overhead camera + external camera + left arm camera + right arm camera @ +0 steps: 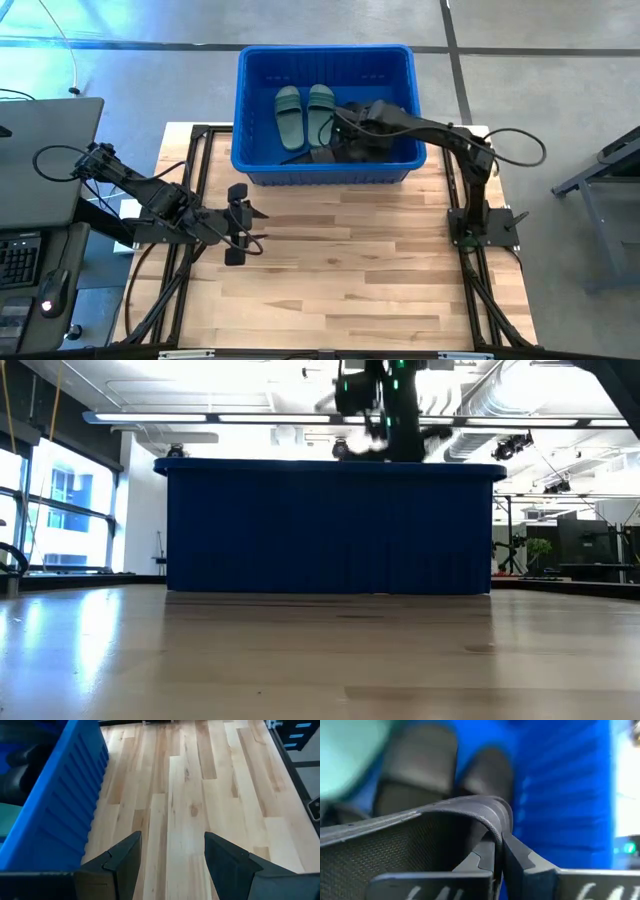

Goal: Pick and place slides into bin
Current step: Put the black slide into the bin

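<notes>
A black slide is pinched by its rim in the right pincer, inside the bin, above the slides already dropped there. Being rubbery and light, it probably flexes. The left pincer waits open over the table

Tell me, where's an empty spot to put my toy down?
The wooden table is bare between the left gripper and the right arm's base. The bin is crowded: green slides, black slides and the right gripper.

an industrial lab: exposed ceiling ducts, concrete floor, metal-framed workbench.
</notes>
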`<state>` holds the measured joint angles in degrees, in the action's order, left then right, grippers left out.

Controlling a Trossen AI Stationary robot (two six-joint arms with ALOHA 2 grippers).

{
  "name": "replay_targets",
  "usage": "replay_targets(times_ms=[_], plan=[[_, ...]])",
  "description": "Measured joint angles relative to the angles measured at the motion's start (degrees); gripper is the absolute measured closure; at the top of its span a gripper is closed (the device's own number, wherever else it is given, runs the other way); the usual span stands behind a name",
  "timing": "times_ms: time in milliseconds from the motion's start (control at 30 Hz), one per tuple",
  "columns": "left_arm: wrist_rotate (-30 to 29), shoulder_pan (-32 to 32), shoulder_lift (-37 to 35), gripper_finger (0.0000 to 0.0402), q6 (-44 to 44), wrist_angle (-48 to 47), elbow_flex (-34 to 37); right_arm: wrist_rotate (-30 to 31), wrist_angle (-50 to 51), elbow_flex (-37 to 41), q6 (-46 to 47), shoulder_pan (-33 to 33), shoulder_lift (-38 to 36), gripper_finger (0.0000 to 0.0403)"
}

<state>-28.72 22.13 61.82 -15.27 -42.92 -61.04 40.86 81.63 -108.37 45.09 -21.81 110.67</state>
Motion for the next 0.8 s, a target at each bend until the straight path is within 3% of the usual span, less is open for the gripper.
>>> replay_targets(times_ms=[300, 433, 800], plan=[[-0.43, 0.0, 0.0, 0.0202, 1.5, -0.15, 0.0, -7.99, -14.21, 15.67, -1.04, -4.03, -0.03, 0.0386], [-0.45, 0.0, 0.0, 0.0202, 1.53, -0.26, 0.0, -13.91, -20.35, 18.6, -2.07, -5.72, -0.23, 0.0348], [-0.45, 0.0, 0.0, 0.0202, 1.53, -0.63, 0.0, -15.69, -31.46, 19.21, -3.13, -5.88, -0.16, 0.0236]])
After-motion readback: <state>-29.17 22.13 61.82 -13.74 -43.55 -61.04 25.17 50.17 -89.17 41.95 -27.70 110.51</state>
